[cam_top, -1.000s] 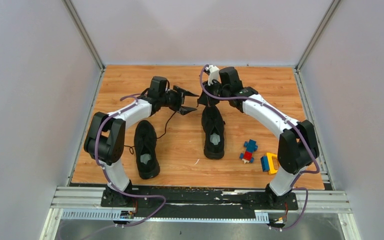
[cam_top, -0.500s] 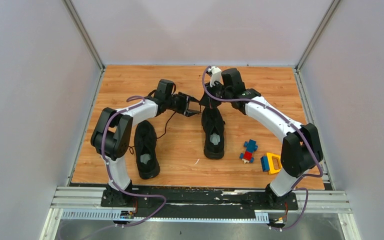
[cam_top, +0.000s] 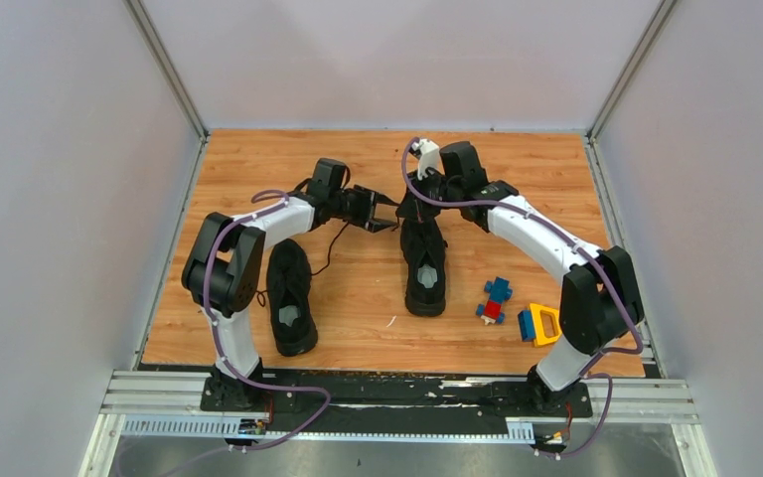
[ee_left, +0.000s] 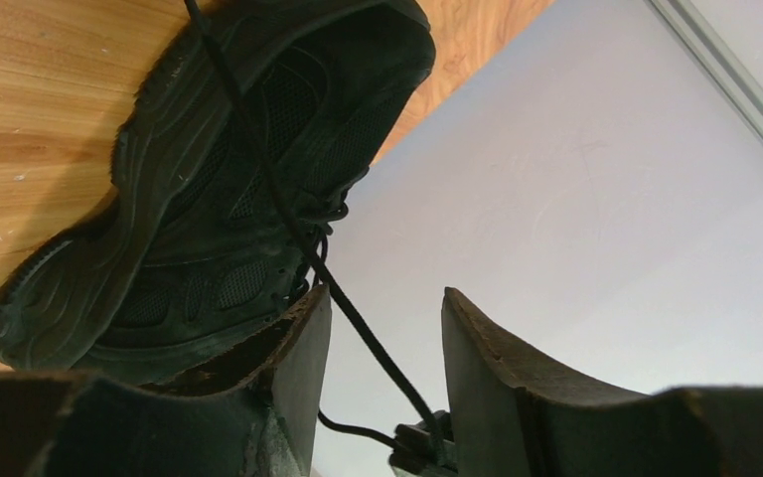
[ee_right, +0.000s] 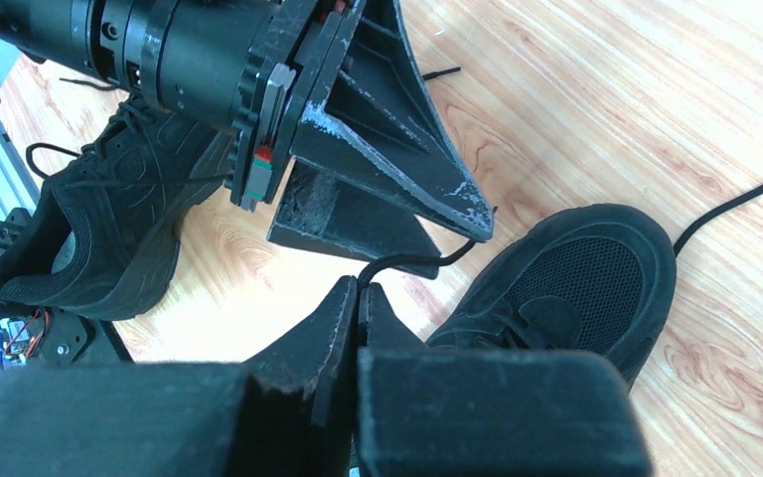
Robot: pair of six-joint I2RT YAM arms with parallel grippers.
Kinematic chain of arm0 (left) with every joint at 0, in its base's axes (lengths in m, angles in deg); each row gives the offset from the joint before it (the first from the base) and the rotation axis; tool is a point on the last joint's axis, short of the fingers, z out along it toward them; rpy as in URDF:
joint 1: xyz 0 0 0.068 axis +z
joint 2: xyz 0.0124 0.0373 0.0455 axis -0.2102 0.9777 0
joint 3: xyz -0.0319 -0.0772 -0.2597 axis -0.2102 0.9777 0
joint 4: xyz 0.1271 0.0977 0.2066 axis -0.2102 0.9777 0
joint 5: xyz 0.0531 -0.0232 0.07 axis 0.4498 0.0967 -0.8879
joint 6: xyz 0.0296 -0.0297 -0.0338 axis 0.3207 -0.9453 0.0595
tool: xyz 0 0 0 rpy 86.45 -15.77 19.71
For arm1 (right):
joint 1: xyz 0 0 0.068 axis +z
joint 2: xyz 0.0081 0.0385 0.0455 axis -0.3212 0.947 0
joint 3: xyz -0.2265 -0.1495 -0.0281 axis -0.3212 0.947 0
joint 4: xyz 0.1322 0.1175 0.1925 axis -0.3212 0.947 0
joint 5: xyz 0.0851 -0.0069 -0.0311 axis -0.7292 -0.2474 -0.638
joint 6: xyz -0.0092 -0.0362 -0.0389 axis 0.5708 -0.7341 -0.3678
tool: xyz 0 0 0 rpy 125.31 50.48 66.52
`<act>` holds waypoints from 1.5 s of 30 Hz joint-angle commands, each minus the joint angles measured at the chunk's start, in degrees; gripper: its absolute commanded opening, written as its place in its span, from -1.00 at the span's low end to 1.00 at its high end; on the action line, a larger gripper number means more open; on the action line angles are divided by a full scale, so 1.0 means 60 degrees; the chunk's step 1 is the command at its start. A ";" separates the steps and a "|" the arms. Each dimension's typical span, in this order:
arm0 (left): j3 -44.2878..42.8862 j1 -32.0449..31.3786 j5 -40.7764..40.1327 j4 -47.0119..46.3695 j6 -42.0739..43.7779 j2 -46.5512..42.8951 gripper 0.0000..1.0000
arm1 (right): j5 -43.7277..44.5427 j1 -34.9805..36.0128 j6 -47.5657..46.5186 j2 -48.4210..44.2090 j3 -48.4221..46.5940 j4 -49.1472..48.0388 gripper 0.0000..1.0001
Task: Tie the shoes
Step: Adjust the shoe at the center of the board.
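Two black shoes lie on the wooden table: the left shoe (cam_top: 291,296) and the right shoe (cam_top: 424,260), toes pointing away from the arm bases. My right gripper (ee_right: 359,288) is shut on a thin black lace (ee_right: 409,261) of the right shoe (ee_right: 566,288), held just above its toe end. My left gripper (ee_left: 385,318) is open, and that lace (ee_left: 288,214) runs between its fingers without being clamped. In the top view the left gripper (cam_top: 389,212) sits just left of the right gripper (cam_top: 409,204). The left gripper's fingers (ee_right: 387,129) show in the right wrist view.
Blue-red toy blocks (cam_top: 496,299) and a yellow-blue block (cam_top: 536,324) lie right of the right shoe. A loose lace (cam_top: 333,243) trails from the left shoe across the wood. Grey walls enclose the table on three sides.
My left arm has moved down a little, bringing its open jaws, now narrower, around the lace held by the right gripper. The right gripper has barely shifted. The shoes have not moved.
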 commanded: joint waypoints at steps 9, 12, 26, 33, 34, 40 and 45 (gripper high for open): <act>-0.0472 -0.0192 -0.0159 -0.0237 0.0130 0.0156 -0.23 | -0.0600 0.0199 0.0056 -0.0591 0.0351 -0.0118 -1.00; -0.0487 -0.0191 -0.0228 -0.0513 0.0238 0.0233 -0.37 | -0.0723 0.0229 0.0051 -0.0674 0.0462 0.0002 -1.00; 0.0039 -0.0167 -0.0669 -0.2089 0.4957 -0.0704 -1.00 | -0.2757 -0.1335 0.0761 -0.1356 0.1092 0.0976 -0.15; -0.0518 -0.0233 -0.0277 -0.0071 1.0320 -0.1487 -1.00 | -0.1105 -0.2983 0.1705 -0.1030 0.0962 0.1137 -0.11; -0.0570 -0.0252 -0.0207 0.0154 1.0743 -0.1585 -1.00 | -0.0230 -0.2983 0.1691 -0.0919 0.0909 0.1219 -0.14; -0.0732 -0.0632 -0.0376 0.1758 1.4036 -0.2492 -1.00 | 0.1674 -0.2997 0.0954 0.0944 -0.0467 0.2087 -0.18; -0.0513 -0.0783 -0.0946 0.2142 1.5320 -0.2826 -1.00 | 0.1387 -0.2979 0.1104 0.2568 -0.1929 0.3081 -0.28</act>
